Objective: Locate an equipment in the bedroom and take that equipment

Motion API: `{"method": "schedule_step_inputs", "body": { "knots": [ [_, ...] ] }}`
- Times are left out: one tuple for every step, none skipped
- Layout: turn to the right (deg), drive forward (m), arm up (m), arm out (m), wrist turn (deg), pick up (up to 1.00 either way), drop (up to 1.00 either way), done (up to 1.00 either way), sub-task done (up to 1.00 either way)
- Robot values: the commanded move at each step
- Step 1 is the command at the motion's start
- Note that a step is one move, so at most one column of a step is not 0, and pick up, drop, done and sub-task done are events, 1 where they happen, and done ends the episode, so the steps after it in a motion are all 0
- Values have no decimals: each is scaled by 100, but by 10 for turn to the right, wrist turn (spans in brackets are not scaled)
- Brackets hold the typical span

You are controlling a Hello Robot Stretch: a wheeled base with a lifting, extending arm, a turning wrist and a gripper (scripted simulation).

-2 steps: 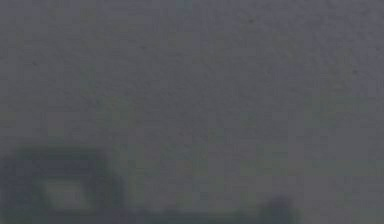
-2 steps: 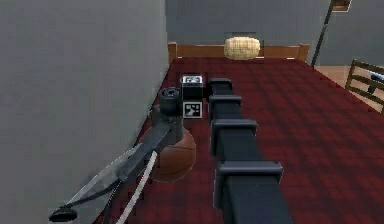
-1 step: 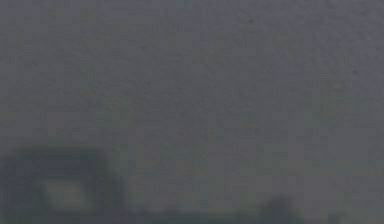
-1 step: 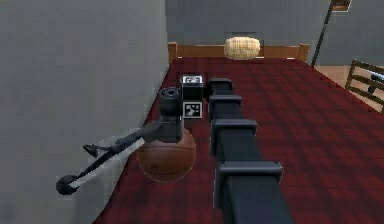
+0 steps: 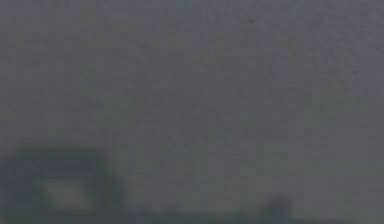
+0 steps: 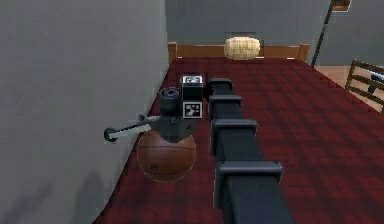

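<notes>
A brown-orange ball (image 6: 165,157), like a basketball, shows low in the arm side view, next to the grey wall (image 6: 70,90) on the dark red bedspread (image 6: 300,110). The dark arm (image 6: 238,150) rises from the bottom edge, with the two white marked squares (image 6: 191,95) at its far end. The gripper (image 6: 112,134) reaches left toward the wall, its dark body just above the ball. I cannot tell whether it touches the ball or holds anything. In the forward view a plain grey wall (image 5: 200,90) stands close ahead.
At the far end of the bed is a low wooden headboard (image 6: 285,52) with a round tan thing (image 6: 241,47) on it. A wooden chair (image 6: 367,84) stands at the arm side view's right edge, a dark slanted pole (image 6: 322,35) behind it.
</notes>
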Motion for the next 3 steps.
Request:
{"method": "schedule_step_inputs", "body": {
  "knots": [
    [0, 0, 0, 0, 270, 0, 0, 0, 0],
    [0, 0, -20, 0, 0, 0, 0, 0, 0],
    [0, 0, 0, 0, 0, 100, 0, 0, 0]
  ]
}}
